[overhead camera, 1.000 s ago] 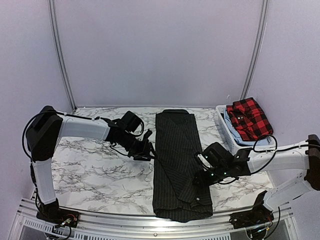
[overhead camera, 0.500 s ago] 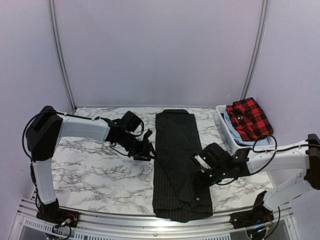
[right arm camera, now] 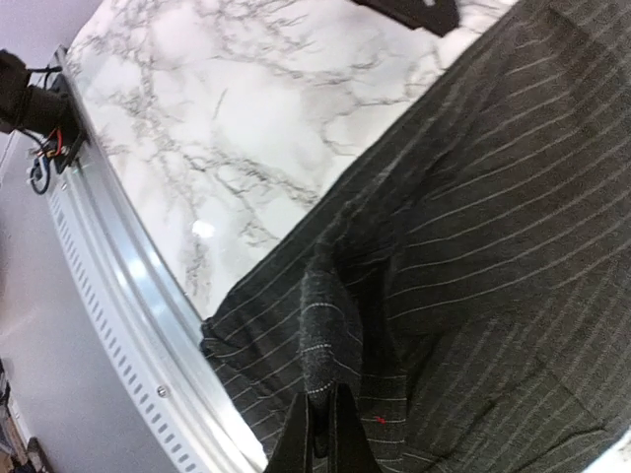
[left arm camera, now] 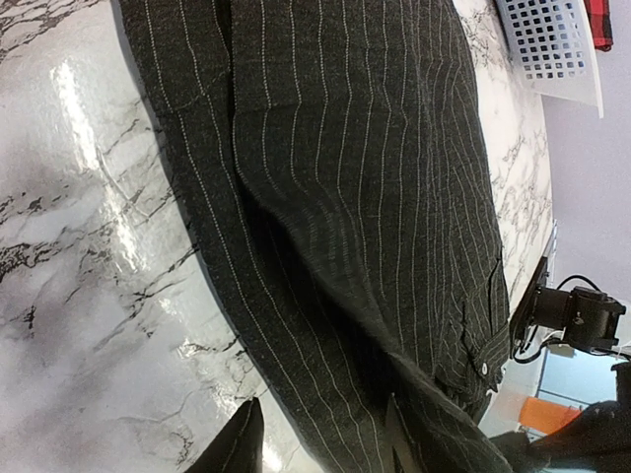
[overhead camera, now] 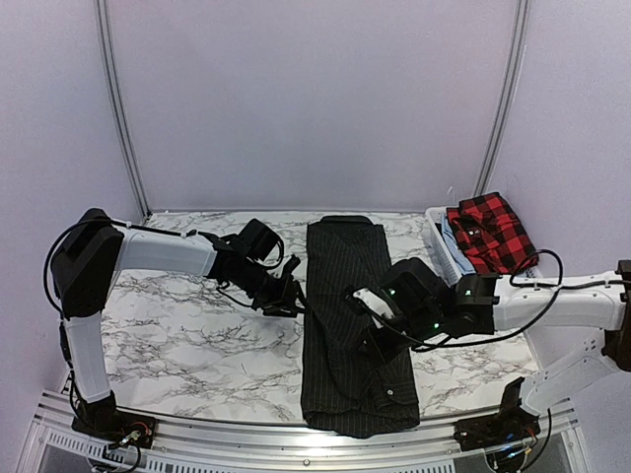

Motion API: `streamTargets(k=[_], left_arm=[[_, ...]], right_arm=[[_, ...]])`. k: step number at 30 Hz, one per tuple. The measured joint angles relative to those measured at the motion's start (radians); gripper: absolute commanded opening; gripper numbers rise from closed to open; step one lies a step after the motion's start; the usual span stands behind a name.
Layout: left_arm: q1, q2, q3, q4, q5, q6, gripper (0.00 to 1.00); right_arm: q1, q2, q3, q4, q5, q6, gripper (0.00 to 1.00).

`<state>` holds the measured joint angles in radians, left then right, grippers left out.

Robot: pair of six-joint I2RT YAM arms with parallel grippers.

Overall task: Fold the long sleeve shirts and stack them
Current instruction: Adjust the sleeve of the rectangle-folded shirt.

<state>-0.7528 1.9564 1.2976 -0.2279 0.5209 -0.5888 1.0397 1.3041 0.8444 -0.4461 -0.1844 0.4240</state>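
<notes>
Between right fingers (right arm camera: 298, 441): pinstriped shirt (right arm camera: 473, 246) (pinched).

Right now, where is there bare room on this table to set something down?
Bare marble lies left of the black shirt, on the near side of the left arm, and in the far-left corner behind it. The right is crowded: right arm, basket.

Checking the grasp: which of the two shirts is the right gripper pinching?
The black pinstriped cloth shirt spread along the marble table, not the red-and-black checked shirt piled on the white lattice basket.
</notes>
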Motion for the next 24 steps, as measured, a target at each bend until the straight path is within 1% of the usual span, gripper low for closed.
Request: streamTargets(k=[3,5,7,8,9,13,16,21,24], left_arm=[[0.0,-0.001,-0.011,0.001,0.0,0.004,0.45],[0.0,-0.003,-0.027,0.001,0.0,0.008,0.46],[0.0,-0.005,-0.044,0.0,0.001,0.013,0.47],[0.0,-0.007,-0.05,0.0,0.002,0.015,0.48],[0.0,-0.009,-0.057,0.0,0.005,0.02,0.49],[0.0,-0.027,-0.081,-0.001,0.016,0.036,0.52],[-0.002,-0.061,-0.113,-0.001,0.021,0.047,0.52],[-0.019,-0.102,-0.15,-0.002,0.038,0.06,0.52],[-0.051,-0.116,-0.169,-0.007,0.038,0.071,0.52]], right_arm=[[0.039,0.05,0.024,0.018,-0.069,-0.019,0.14],[0.051,0.09,0.027,0.032,-0.105,-0.03,0.29],[0.056,0.128,0.027,0.041,-0.13,-0.031,0.41],[0.056,0.139,0.027,0.042,-0.138,-0.035,0.45],[0.056,0.144,0.027,0.044,-0.145,-0.037,0.46],[0.047,0.146,0.039,0.059,-0.166,-0.041,0.47],[0.015,0.146,0.052,0.071,-0.161,-0.035,0.46],[-0.146,0.111,0.039,0.075,-0.077,-0.009,0.46],[-0.279,0.078,0.003,0.116,-0.035,0.011,0.45]])
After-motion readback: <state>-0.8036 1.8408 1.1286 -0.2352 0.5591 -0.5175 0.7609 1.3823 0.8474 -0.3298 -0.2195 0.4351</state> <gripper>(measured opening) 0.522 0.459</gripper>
